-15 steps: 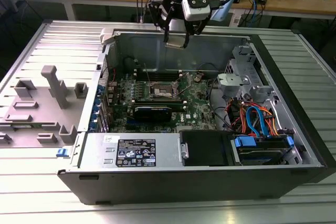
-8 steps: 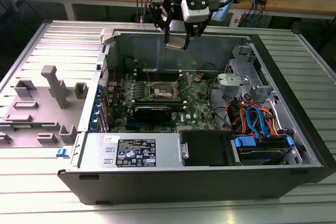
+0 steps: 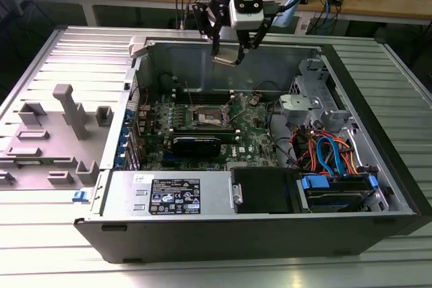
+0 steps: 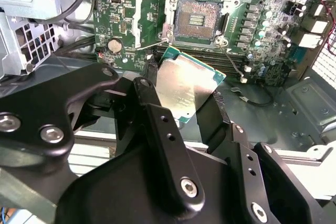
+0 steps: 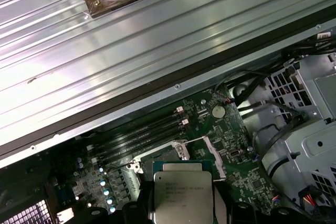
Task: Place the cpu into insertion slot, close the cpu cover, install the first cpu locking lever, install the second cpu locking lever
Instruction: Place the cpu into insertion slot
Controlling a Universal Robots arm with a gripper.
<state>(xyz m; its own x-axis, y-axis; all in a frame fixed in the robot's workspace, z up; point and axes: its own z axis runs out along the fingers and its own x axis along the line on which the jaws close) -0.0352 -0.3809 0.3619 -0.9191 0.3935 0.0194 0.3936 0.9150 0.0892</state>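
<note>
Fingers [image 4: 157, 124] of black metal pinch the flat silvery square cpu [image 4: 186, 85] clear of the dark-centred, silver-rimmed insertion slot [image 4: 198, 19], where a slip or skewed seating could bend contacts.

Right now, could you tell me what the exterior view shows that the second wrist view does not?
The exterior view takes in the open computer case, a grey fixture tray on the exterior view's left, and blue and orange cables. The second wrist view gives the close look: black fingers at the edges of the cpu, and the cpu cover swung open beside the insertion slot. Both show the green board and the gripper shut on the cpu, clear of the slot.
</note>
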